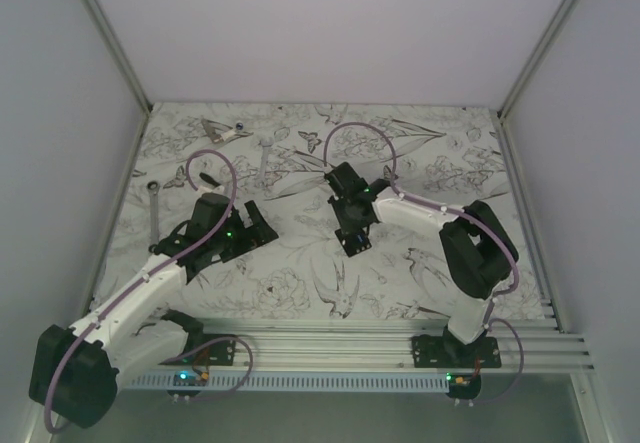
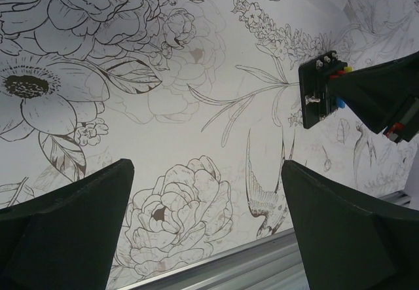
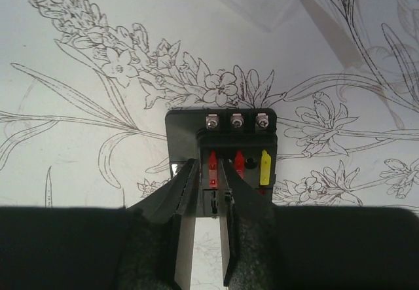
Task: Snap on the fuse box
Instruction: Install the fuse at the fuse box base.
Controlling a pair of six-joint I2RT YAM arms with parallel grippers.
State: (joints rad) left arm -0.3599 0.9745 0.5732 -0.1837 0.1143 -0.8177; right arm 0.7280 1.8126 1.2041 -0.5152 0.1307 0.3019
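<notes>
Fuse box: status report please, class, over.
Left gripper open, hovering empty. Right gripper narrowed around a red fuse in the fuse box, grip unclear. Fuse box flat on table. Wrenches off to the left, not in the way.

From where I stood, the small flat black square plastic fuse box (image 3: pixel 221 129) was near the middle of the flower-printed white worktop (image 1: pixel 300 273). The black two-finger right gripper (image 3: pixel 206 175) was on it, with its jaws close together over the box's middle. The black two-finger left gripper (image 2: pixel 206 165) hung to the left of the box, well apart from it, with its jaws wide and only worktop between them. Behind the left gripper lay a silver metal wrench (image 1: pixel 263 160). A second silver metal wrench (image 1: pixel 155 213) lay farther left, near the worktop's left edge.
</notes>
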